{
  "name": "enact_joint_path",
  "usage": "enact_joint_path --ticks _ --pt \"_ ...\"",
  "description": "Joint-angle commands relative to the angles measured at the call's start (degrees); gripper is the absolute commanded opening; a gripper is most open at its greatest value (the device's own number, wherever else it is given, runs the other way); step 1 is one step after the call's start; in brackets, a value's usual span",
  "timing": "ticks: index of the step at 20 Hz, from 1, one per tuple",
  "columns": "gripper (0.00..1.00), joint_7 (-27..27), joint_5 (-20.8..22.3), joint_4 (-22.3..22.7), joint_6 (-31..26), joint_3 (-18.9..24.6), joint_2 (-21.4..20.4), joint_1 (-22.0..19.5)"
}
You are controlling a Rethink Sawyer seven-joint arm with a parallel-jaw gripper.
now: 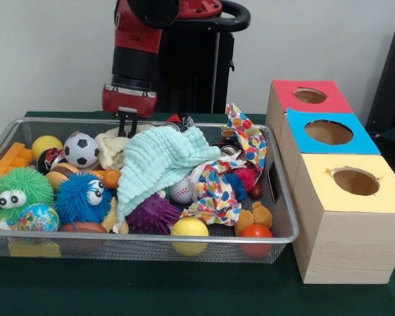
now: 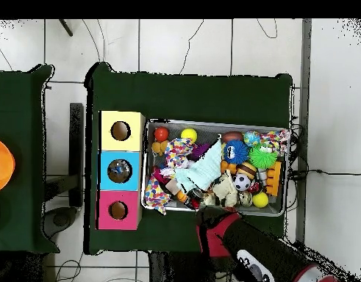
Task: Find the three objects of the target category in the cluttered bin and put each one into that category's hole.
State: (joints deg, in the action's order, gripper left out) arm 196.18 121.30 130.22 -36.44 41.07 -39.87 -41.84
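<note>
The wire mesh bin (image 1: 139,238) is full of toys and cloths; it also shows in the overhead view (image 2: 212,123). No crushed clear bottle with a blue label shows plainly in either view. A mint green cloth (image 1: 161,161) and a polka-dot cloth (image 1: 240,141) cover the middle of the heap. My gripper (image 1: 128,122) hangs at the bin's far rim, just above a cream cloth (image 1: 112,148) and next to a soccer ball (image 1: 81,150). In the overhead view the red arm (image 2: 245,246) covers the gripper.
Three wooden boxes stand beside the bin, with holes in a red top (image 1: 310,95), a blue top (image 1: 328,132) and a yellow top (image 1: 355,181). In the bin lie a green fuzzy toy (image 1: 16,191), a blue fuzzy toy (image 1: 82,196), a purple spiky ball (image 1: 151,214) and a yellow ball (image 1: 189,232).
</note>
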Motion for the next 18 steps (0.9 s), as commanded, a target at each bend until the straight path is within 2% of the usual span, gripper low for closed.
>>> enact_joint_path --ticks 1,2,4,6,7,10,14,18 --pt "0.0 0.6 -7.2 2.7 12.4 1.2 -17.0 -0.7" --pt "0.0 2.6 -6.9 3.6 11.8 1.9 -18.8 -0.5" --pt "0.0 14.3 -2.2 7.5 7.2 6.5 -23.0 -0.1" --pt "0.0 23.9 2.2 10.4 2.2 9.1 -27.2 1.5" --pt "0.0 27.4 2.9 11.2 1.1 9.4 -29.2 2.3" --pt "0.0 33.6 3.6 12.4 -0.7 9.1 -32.8 4.1" --pt "0.0 44.6 9.3 14.9 -9.5 9.9 -35.0 6.3" --pt "0.0 48.7 13.4 15.9 -15.9 8.7 -37.6 8.5"
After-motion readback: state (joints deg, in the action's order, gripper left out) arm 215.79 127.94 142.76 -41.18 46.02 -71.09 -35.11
